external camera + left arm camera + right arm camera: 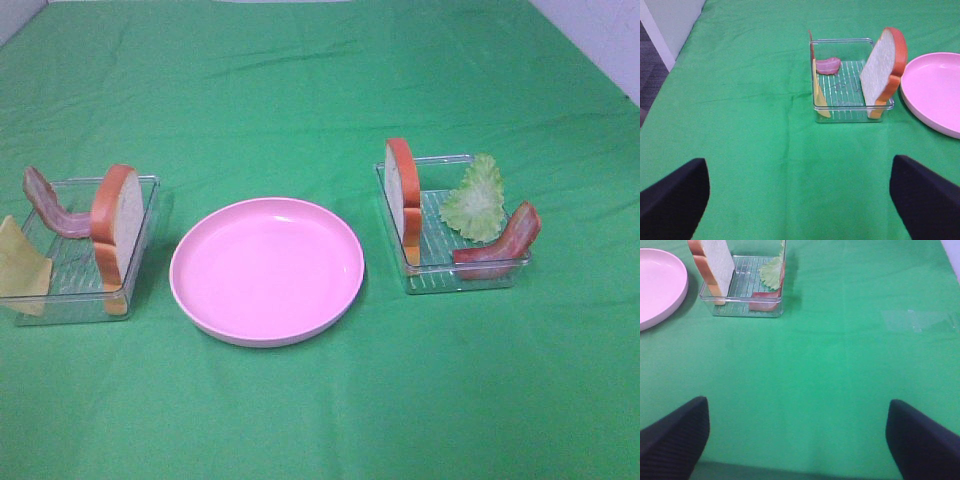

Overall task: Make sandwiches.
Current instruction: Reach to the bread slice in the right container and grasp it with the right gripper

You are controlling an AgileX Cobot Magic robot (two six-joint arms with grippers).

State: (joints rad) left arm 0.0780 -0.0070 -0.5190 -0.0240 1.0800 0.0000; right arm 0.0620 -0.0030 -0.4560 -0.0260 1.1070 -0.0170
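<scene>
Plainly, both arms are empty. The left gripper [800,200] has its black fingers [675,200] spread wide with only green cloth [765,125] between them. The right gripper [797,440] is equally wide and holds nothing.

In the exterior high view, a round pink plastic plate [265,270] sits bare at centre. At mid-left, a clear plastic rectangular tray [150,185] holds an upright white toy bread slice with orange-brown crust [117,220], a reddish-brown bacon strip [55,210] and a yellow cheese square [22,268]. At mid-right, a second clear tray [470,280] holds another upright bread slice [402,195], a ruffled light-green lettuce leaf [477,200] and a second bacon strip [500,248].

Nothing is stacked yet, so bread to the plate looks like the first step. To do it well, come down over the crust, pinch across the thin faces, lift clear of the tray wall and lay the slice flat mid-plate.

Neither arm appears in the exterior view, and its left edge cuts off the cheese. Whether each bread is one slice or several cannot be made out.
</scene>
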